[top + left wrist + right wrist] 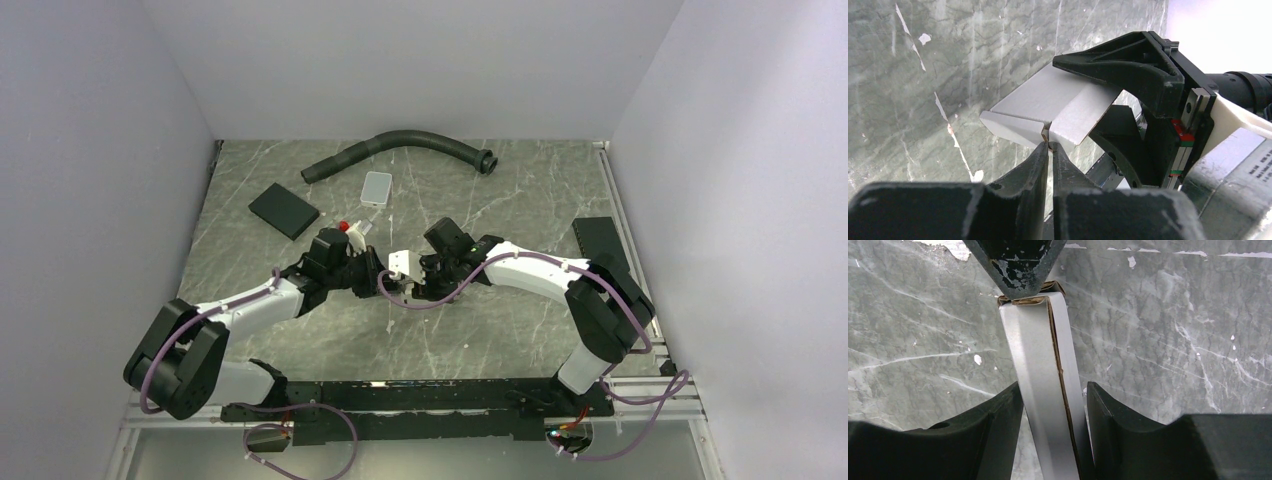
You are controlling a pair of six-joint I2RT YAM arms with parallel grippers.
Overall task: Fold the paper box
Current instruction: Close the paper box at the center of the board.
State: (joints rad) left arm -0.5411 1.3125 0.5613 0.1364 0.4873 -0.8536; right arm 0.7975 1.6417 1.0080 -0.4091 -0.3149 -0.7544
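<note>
Well on the near side of the hose (345, 158), roughly below its middle in the top view, we see one white box (403, 263). It sits between the two grippers. It is a slim carton and its long axis runs from one gripper to the other. One short end, with a brown raw edge, points at the left gripper (1049, 146). The other end goes between the fingers of the right gripper (1054, 392).

The right fingers stand one on each broad side of the box but have not closed on it yet. The left fingers are almost together, with only a thin slit between them. Their tips meet the brown corner of the box, but we cannot tell if they pinch it or only touch it.

We count one hose, curved, at the far side. One grey tile (377, 187) lies just on the near side of the hose. One black pad (283, 210) lies near its left end, and one dark flat piece (598, 238) lies well to its right.
</note>
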